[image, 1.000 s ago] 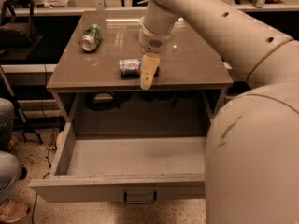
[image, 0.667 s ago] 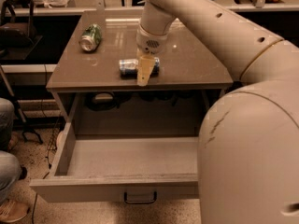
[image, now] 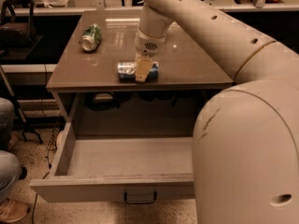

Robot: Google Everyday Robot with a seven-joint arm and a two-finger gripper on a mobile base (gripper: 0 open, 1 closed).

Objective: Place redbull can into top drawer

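The redbull can (image: 125, 69) lies on its side near the front edge of the cabinet top (image: 187, 64), silver end to the left. My gripper (image: 141, 70) reaches down from above and sits right over the can's middle, with its tan tip in front of the can and covering part of it. The top drawer (image: 112, 189) is pulled wide open below, with a bare inside and a small dark handle (image: 140, 199) on its front panel.
A green can (image: 91, 36) lies on its side at the back left of the cabinet top. My large arm link (image: 247, 153) fills the right foreground over the drawer's right end. A person's leg and shoe (image: 7, 181) are at the left edge. Cables (image: 100, 101) lie behind the drawer.
My gripper has shifted slightly left over the can's middle. The big arm link has spread further left in the foreground. The can has moved slightly toward the front edge, and the drawer has not moved.
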